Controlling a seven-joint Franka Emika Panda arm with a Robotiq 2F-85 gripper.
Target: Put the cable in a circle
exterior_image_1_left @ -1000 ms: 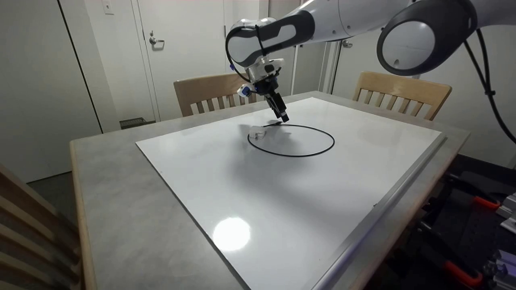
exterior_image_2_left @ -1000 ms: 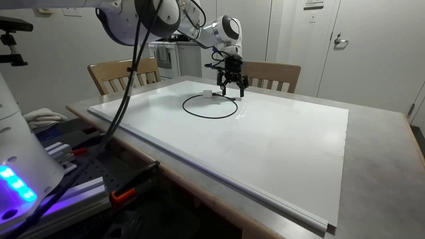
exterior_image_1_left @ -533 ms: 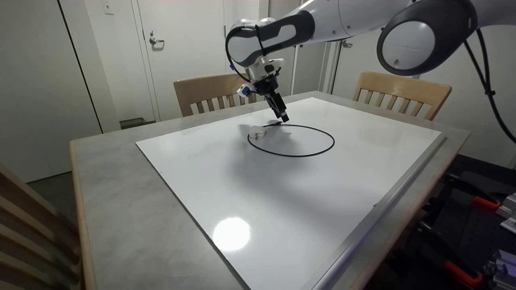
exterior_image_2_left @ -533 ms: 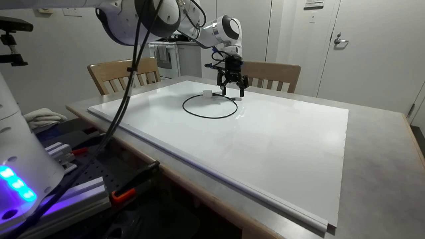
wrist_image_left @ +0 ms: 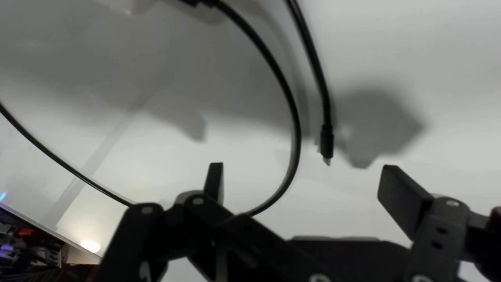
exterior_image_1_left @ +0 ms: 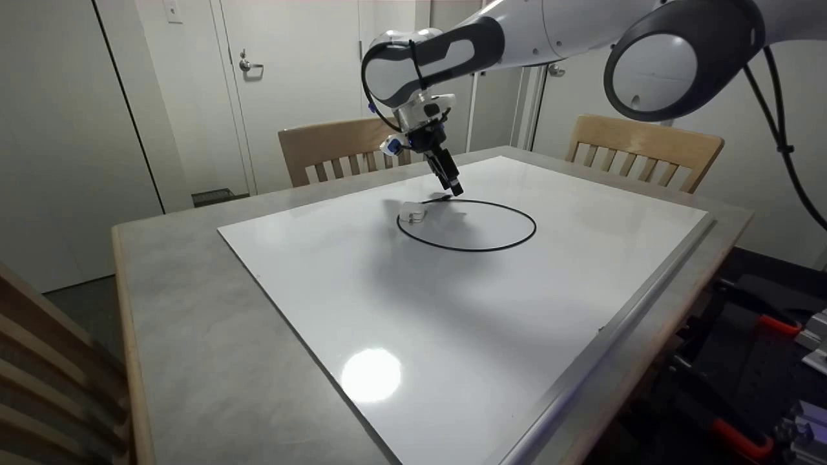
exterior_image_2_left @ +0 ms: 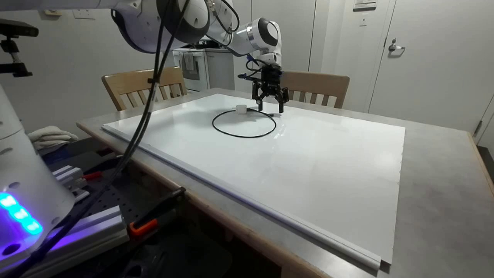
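The black cable (exterior_image_1_left: 478,250) lies on the white board as a rounded loop in both exterior views. A white block (exterior_image_2_left: 241,109) sits on the loop at one cable end. In the wrist view, the cable's free end carries a black plug (wrist_image_left: 327,141) with a small metal tip, lying just outside the curve. My gripper (exterior_image_2_left: 270,110) hangs over the board near that end, fingers pointing down and spread apart. Seen from the wrist, the gripper (wrist_image_left: 301,166) is wide open and nothing is pinched between its fingers; part of the loop is hidden behind one finger.
The white board (exterior_image_1_left: 517,310) covers much of the grey table (exterior_image_1_left: 194,355), with a raised rail (exterior_image_2_left: 251,200) along one edge. Wooden chairs (exterior_image_1_left: 646,145) stand around the table. Dark arm cables (exterior_image_2_left: 146,112) hang beside the robot base. A clamp with an orange handle (exterior_image_2_left: 142,228) is near the base.
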